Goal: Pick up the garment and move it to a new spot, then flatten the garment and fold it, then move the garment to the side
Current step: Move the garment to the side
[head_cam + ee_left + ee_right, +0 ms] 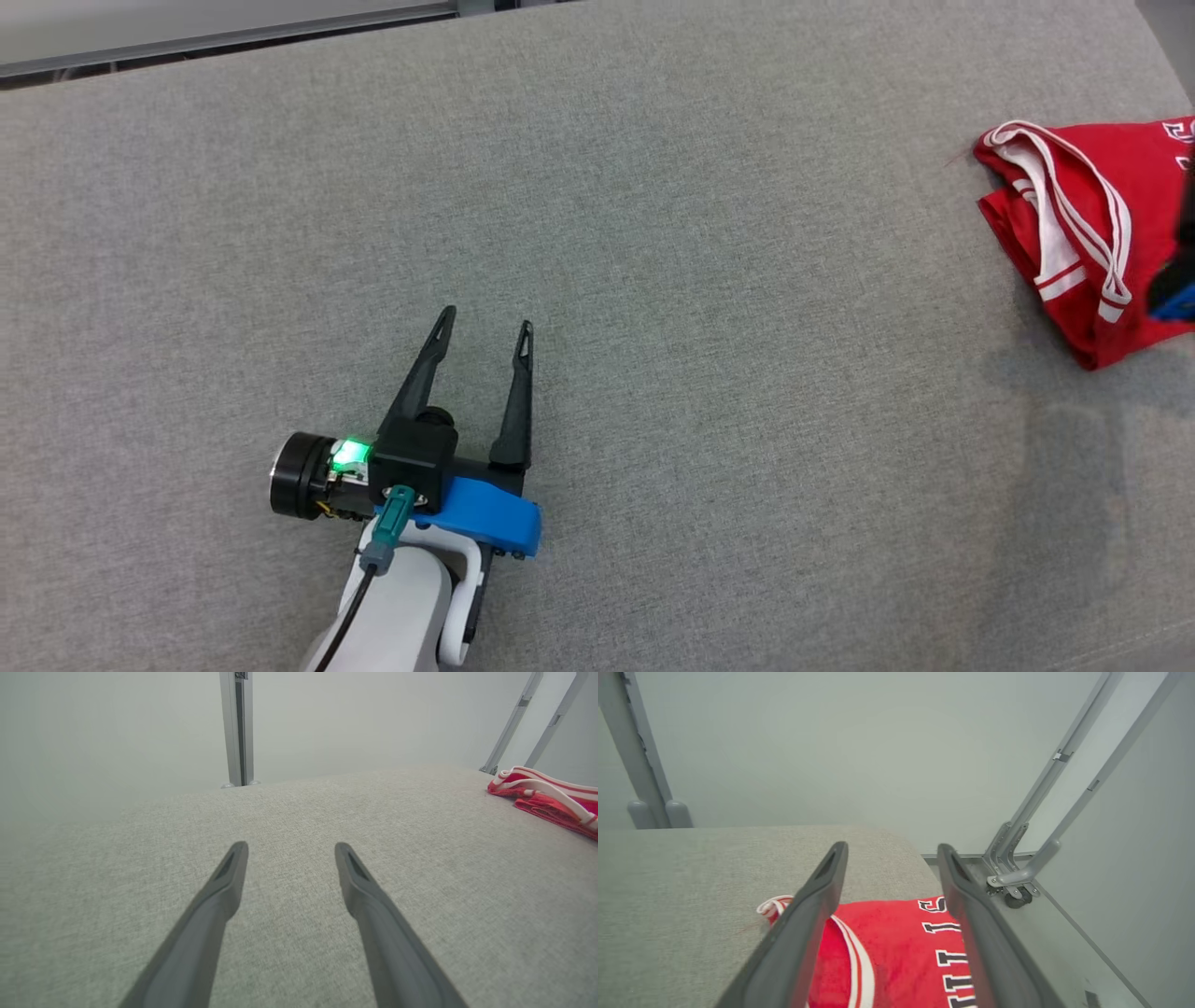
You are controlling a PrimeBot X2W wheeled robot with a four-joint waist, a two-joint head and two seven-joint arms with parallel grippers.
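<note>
A: Where's our red jersey [1144, 177]?
B: Folded, at the table's [653, 280] right edge. We judge it parked aside. Right gripper [892, 845] hovers above that edge, fingers spread, pinching nothing.
A: Left gripper [487, 317]?
B: Over the table's near left, fingers spread, idle, nothing to grasp.

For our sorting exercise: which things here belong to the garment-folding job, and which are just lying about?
Job: red garment, at the table's right; left gripper, open; right gripper, open by the garment.
Just there: grey padded table; metal frame posts.
</note>
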